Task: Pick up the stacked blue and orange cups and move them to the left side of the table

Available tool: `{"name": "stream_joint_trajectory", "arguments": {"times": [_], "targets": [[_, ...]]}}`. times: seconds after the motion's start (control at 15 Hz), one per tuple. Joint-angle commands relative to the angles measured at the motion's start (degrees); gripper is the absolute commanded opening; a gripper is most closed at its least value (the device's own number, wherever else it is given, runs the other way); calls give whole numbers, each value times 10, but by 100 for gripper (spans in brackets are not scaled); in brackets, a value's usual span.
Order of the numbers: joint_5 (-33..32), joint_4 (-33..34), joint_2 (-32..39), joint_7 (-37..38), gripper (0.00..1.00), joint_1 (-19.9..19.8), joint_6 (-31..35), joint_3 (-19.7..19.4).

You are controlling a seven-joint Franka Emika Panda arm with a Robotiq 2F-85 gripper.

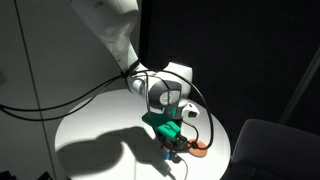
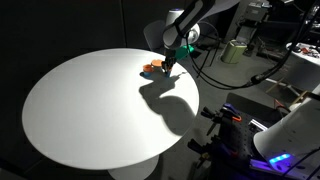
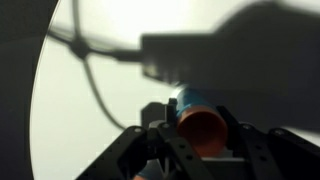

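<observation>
In the wrist view the stacked blue and orange cups (image 3: 201,120) stand between my gripper's (image 3: 203,128) two fingers, the orange rim facing the camera and the blue cup behind it. The fingers press on both sides of the stack. In both exterior views the gripper (image 1: 176,147) (image 2: 170,64) is low over the round white table (image 1: 100,125) (image 2: 90,115), and the small stack there is still visible.
An orange object (image 1: 200,148) (image 2: 151,68) lies on the table right beside the gripper. Black cables (image 3: 90,70) hang by the arm. The gripper and arm cast a dark shadow (image 2: 168,98) on the tabletop.
</observation>
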Motion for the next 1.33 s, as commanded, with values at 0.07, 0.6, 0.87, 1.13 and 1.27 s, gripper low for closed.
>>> {"name": "stream_joint_trajectory", "arguments": {"times": [0.07, 0.6, 0.87, 1.13, 1.27], "targets": [[-9, -21, -46, 2, 19, 7, -2, -3], [-68, -107, -177, -3, 19, 64, 6, 0], [-127, -174, -230, 1, 19, 102, 10, 4], [-160, -223, -260, 1, 19, 129, 10, 21], [-152, -243, -271, -4, 19, 136, 10, 34]]}}
